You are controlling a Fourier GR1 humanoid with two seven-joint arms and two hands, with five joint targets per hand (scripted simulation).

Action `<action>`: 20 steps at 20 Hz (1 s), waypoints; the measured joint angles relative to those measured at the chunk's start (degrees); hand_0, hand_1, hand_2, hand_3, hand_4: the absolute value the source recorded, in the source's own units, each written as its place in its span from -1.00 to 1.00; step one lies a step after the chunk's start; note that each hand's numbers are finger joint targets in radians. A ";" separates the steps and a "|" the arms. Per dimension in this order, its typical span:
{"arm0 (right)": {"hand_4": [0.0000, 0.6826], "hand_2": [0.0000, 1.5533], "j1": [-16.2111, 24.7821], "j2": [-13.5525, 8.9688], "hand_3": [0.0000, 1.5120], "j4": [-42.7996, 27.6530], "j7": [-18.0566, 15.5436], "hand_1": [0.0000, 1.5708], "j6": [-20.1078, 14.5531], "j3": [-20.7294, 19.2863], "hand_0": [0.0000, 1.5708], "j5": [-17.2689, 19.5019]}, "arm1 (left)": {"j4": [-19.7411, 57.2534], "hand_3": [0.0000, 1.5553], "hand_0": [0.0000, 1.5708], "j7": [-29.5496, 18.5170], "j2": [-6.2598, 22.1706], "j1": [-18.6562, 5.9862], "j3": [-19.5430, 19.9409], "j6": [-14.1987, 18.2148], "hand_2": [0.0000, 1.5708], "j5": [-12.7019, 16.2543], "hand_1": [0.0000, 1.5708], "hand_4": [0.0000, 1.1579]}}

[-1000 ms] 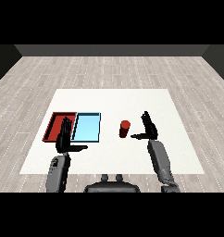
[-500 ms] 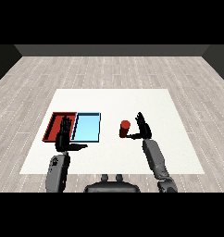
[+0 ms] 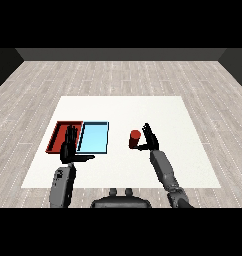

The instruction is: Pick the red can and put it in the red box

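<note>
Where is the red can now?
In the head view, the red can stands on the white table, right of the light blue tray, just beside the open right hand.

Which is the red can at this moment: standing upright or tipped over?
Upright. The red can stands on the white table, its round top facing up, right of the light blue tray, with the right robot hand beside it.

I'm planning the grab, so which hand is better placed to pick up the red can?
Right. The right hand is open right beside the red can, while the left hand hovers over the red tray, far from it.
</note>
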 measured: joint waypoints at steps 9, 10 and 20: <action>-1.00 -1.00 -3.56 0.07 -1.00 7.41 -3.30 -1.00 0.99 0.62 -1.00 -1.86 | -0.41 -1.00 -1.00 -1.54 0.92 2.11 0.56 -1.34 -1.00 0.13 -1.00 -1.00; -1.00 -1.00 -3.17 0.14 -1.00 6.01 -2.33 -1.00 1.02 0.73 -1.00 -2.03 | -1.00 -1.00 -1.00 -1.44 0.80 2.62 0.38 -1.19 -1.00 -0.06 -1.00 -1.00; -1.00 -1.00 -9.99 0.75 -1.00 14.51 -4.84 -1.00 -1.07 4.71 -1.00 -7.03 | -1.08 -1.00 -1.00 -1.36 -0.01 1.86 0.06 -0.23 -1.00 -0.36 -1.00 -1.00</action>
